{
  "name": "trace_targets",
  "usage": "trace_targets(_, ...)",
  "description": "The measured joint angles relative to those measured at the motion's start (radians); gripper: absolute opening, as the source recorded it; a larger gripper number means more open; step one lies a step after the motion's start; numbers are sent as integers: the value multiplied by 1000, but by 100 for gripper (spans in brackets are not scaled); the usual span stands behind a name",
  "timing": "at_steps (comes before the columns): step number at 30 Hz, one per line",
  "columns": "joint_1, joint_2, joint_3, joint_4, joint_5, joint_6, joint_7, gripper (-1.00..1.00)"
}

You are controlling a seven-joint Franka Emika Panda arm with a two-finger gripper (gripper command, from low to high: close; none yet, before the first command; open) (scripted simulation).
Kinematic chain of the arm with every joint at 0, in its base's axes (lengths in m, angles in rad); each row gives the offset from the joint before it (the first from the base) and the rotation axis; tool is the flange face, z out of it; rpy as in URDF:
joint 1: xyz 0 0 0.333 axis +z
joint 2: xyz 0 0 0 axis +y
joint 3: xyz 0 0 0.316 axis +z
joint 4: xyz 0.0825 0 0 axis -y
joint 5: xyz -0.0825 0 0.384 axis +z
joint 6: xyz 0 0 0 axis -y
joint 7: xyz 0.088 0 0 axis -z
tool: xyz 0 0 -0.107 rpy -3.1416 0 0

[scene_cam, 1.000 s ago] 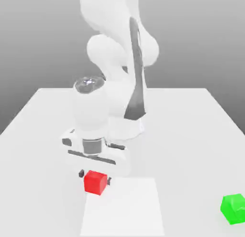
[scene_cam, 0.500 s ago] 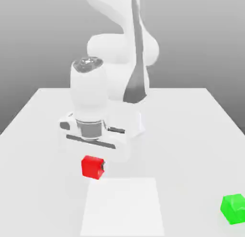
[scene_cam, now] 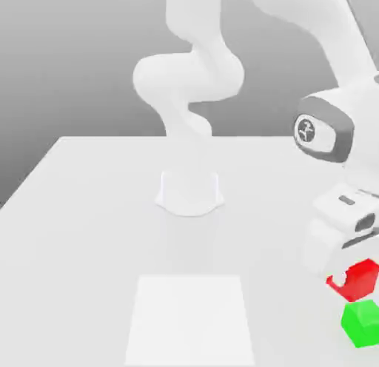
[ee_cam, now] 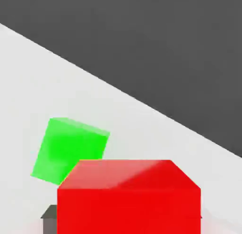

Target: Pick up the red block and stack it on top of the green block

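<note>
Nearest the counter's (scene_cam: 74, 210) front edge, by its front corner on the exterior view's right, we are seeing one green block (scene_cam: 362, 322) resting on the white surface. Just above it, one red block (scene_cam: 358, 279) is hanging in the air, lifted clear of the counter and sitting slightly toward the exterior view's left of the green block, so the two are not squarely lined up; whether their faces are touching we cannot tell.

We are reading the end effector (scene_cam: 354, 278) as closed on the red block, its fingers pressing against opposite sides, with the white hand body rising above it toward the arm's grey-ringed joint. In the hand view we are looking past the red block (ee_cam: 128, 196), which is gripped close to the camera with a dark finger pad (ee_cam: 48, 217) showing beside one lower corner, and the green block (ee_cam: 66, 147) is lying beyond it on the counter (ee_cam: 28, 77).

Farther back, near the counter's middle, the arm's round white base (scene_cam: 189, 193) is standing.
</note>
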Motion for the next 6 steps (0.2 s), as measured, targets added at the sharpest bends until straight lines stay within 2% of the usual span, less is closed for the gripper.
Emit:
trace_targets(1, 12, 35, -10, 6, -19, 29, 13, -100)
trace_targets(2, 27, 69, -26, 9, -34, 57, 23, 100)
trace_targets(6, 27, 69, -26, 9, -34, 57, 23, 100)
